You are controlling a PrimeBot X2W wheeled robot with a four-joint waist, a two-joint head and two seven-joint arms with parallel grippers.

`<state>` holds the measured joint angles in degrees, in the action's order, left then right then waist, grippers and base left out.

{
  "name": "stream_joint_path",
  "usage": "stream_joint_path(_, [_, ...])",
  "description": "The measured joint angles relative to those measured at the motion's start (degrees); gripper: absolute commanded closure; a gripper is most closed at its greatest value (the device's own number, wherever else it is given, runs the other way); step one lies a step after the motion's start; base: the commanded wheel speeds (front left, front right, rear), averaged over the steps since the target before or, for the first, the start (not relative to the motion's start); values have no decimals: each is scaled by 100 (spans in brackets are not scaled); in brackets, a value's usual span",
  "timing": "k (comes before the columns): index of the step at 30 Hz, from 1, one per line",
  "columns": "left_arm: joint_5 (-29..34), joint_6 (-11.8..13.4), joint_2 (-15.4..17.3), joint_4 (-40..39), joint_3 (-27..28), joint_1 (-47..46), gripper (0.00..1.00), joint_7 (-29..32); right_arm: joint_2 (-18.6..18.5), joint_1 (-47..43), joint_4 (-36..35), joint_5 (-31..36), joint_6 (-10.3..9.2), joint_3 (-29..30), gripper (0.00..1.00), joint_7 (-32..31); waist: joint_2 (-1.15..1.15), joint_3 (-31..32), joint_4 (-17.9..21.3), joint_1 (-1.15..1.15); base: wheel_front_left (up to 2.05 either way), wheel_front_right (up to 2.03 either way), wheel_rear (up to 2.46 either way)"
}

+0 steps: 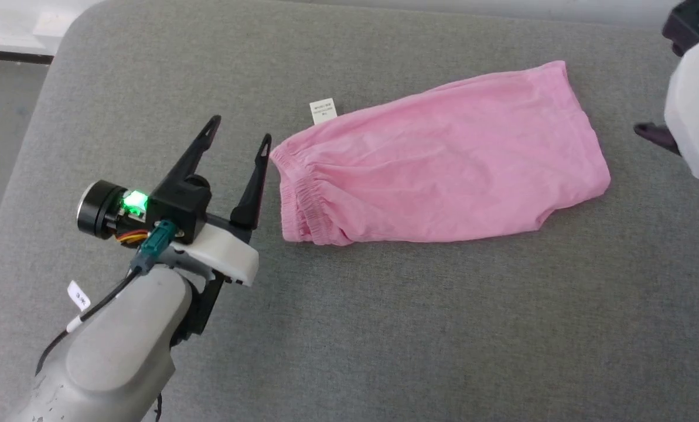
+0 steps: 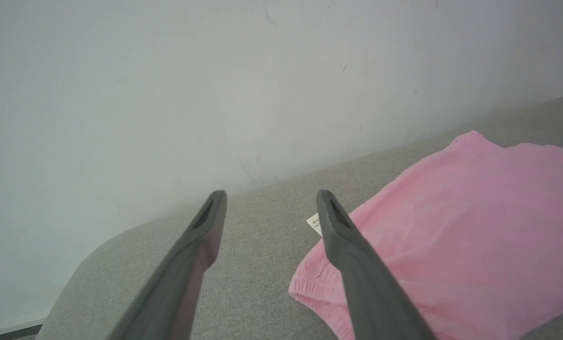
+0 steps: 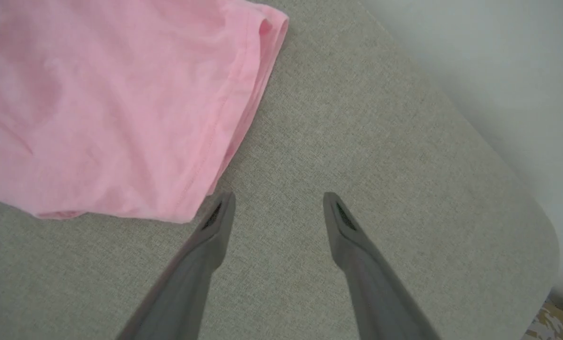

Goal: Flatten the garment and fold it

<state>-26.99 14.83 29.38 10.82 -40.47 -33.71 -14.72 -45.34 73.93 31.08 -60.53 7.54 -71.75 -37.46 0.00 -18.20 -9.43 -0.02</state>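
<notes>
- Pink shorts [image 1: 443, 158] lie mostly flat on the grey cushion [image 1: 384, 340]. Long axis runs side to side: elastic waistband [image 1: 302, 193] toward the robot's left, leg hem [image 1: 583, 140] toward its right.
- Left claw [image 1: 238, 133]: jaws wide, nothing between them. It sits just beside the waistband end of the shorts, and the nearer finger looks just short of the elastic.
- Right claw [image 3: 280, 198]: jaws wide, empty, over bare cushion just beside the hem end. One finger sits close to the near hem corner.
- Handling, my read: thin, light and limp, with no stiffness at all. It will drape and sag from any pinch point and drag on the fabric cushion rather than slide. Not fragile.
- The layers may separate if only the top one gets pinched.
- The waistband is the thick, bunched part, so it gives the most secure bite. The hem is a stitched double edge, also fine to pinch.
- Grip plan: take the two corners of one end, all layers, then carry them over to the other end.
- A few shallow wrinkles mid-cloth, and the near edge curls under slightly. Probably needs a tug first.
- White tag [image 1: 323, 110] sticks out at the far waistband corner and could flip out during a fold.
- Nothing else near the shorts, only a pale wall [image 2: 168, 94] beyond them. No obstruction to either claw.
</notes>
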Motion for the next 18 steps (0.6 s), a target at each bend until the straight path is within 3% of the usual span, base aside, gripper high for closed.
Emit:
stream_joint_path(4, [63, -9, -21, -127, 55, -2, 0, 0, -125, -116, 12, -305, 0, 15, 0, -328, 0, -48, -110, 0, 0, 0, 0])
stream_joint_path(12, [164, -69, -91, -166, 141, -115, 0, 0, 389, -738, 649, -613, -1, 163, 0, -57, 0, -325, -388, 2, 0, 0, 0])
stream_joint_path(15, [183, -124, -91, -146, 163, -167, 0, -1, 417, -755, 742, -609, 0, 189, 0, 4, 0, -375, -451, 2, 0, 0, 0])
stream_joint_path(16, [187, -145, -91, -125, 164, -171, 0, -1, 425, -767, 751, -602, 0, 192, 34, 47, 0, -371, -456, 2, 0, 0, 0])
stream_joint_path(17, [187, -181, -86, -107, 162, -181, 0, 0, 433, -783, 751, -599, 0, 192, 100, 127, 0, -359, -456, 2, 0, 0, 0])
stream_joint_path(18, [187, -230, -67, -99, 158, -207, 0, 1, 444, -798, 760, -593, 0, 192, 100, 224, 0, -343, -450, 1, 0, 0, 0])
